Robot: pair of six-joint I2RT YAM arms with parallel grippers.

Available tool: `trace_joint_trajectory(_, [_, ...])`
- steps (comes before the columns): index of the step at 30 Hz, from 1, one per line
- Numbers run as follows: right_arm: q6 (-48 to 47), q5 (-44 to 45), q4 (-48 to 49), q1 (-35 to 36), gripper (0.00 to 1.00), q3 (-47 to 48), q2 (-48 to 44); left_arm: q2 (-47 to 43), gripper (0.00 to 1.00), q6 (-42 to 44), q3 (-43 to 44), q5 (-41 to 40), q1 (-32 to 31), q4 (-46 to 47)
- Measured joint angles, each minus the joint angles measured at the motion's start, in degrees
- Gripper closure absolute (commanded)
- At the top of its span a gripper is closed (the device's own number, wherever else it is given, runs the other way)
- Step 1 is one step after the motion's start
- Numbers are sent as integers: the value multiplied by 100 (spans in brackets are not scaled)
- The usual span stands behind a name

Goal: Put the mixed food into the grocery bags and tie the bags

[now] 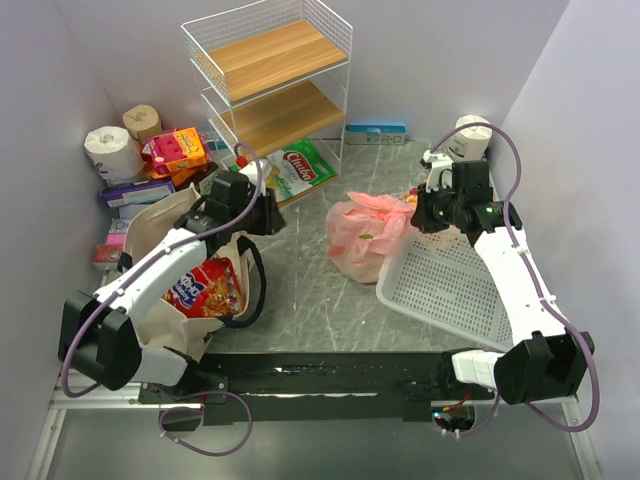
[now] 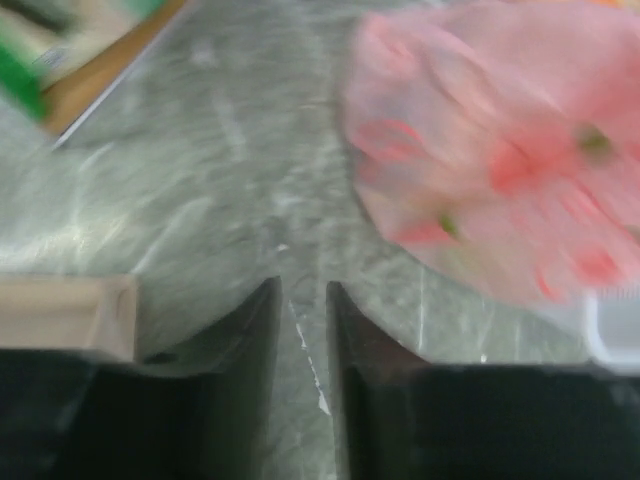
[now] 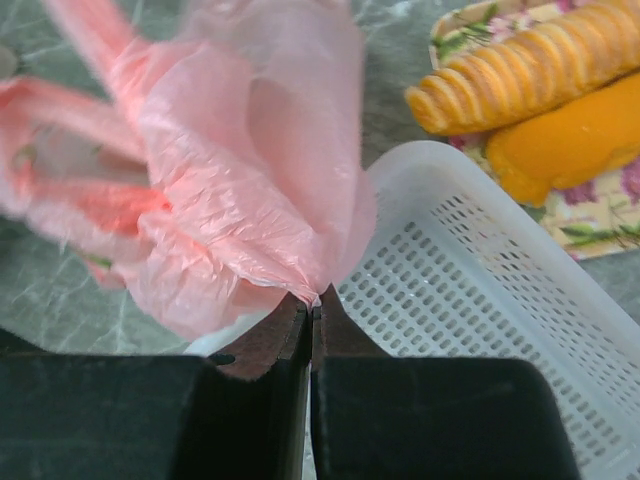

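Note:
The pink fruit-printed plastic bag (image 1: 362,238) lies bulging on the table's middle, against the white basket. My right gripper (image 1: 422,213) is shut on a gathered fold of its plastic at the bag's right side; in the right wrist view the jaws (image 3: 314,297) pinch the pink film (image 3: 250,190). My left gripper (image 1: 274,216) hovers left of the bag, its jaws (image 2: 302,287) a narrow gap apart and empty, with the pink bag (image 2: 500,160) blurred ahead to the right. The beige canvas tote (image 1: 150,225) lies under my left arm with a red snack packet (image 1: 205,285) in its mouth.
A white perforated basket (image 1: 450,285) sits under my right arm. A wire shelf with wooden boards (image 1: 270,70) stands at the back, with a green packet (image 1: 300,170) at its foot. Toilet-paper rolls (image 1: 110,150) and boxes (image 1: 175,150) crowd the back left. A bread packet (image 3: 540,100) lies beyond the basket.

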Motion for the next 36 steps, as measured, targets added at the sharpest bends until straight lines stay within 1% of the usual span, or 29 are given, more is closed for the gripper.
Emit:
trace_joint_trajectory(1, [-11,-85,2,0,100,0,4,-37,24,52,-52,286,-22,144])
trace_joint_trajectory(2, [-26,-212,4,0,100,0,15,-66,19,107,-87,514,-50,278])
trace_joint_trajectory(3, [-31,-343,13,0,100,0,17,-85,8,129,-109,763,-96,450])
trace_joint_trajectory(5, [-46,-621,42,0,100,0,37,-79,2,168,-105,1215,-210,804])
trace_joint_trajectory(6, [-46,-745,46,0,100,0,48,-37,4,184,-59,1440,-256,927])
trace_joint_trajectory(9, [-44,-1047,48,0,100,0,81,352,4,243,334,1840,-332,1091])
trace_joint_trajectory(13, [-44,-1357,52,0,100,0,92,1189,4,437,1038,2124,-326,1263])
trace_joint_trajectory(15, [-48,-1510,55,0,100,0,101,1495,4,605,1255,2245,-308,1311])
trace_joint_trajectory(20, [-184,-1880,28,0,100,15,321,1952,4,1165,1740,2618,-302,1202])
trace_joint_trajectory(24, [-313,-2037,-33,-9,100,59,684,2033,4,1805,1921,2857,-302,1196])
trace_joint_trajectory(27, [-367,-2129,-116,-15,100,184,894,2033,4,2378,1945,2841,-339,1034])
trace_joint_trajectory(30, [-409,-2205,-155,-15,100,295,953,2037,4,2876,2009,2662,-420,835])
trace_joint_trajectory(36, [-470,-2328,-181,-15,100,422,955,2085,4,3388,2144,2194,-710,905])
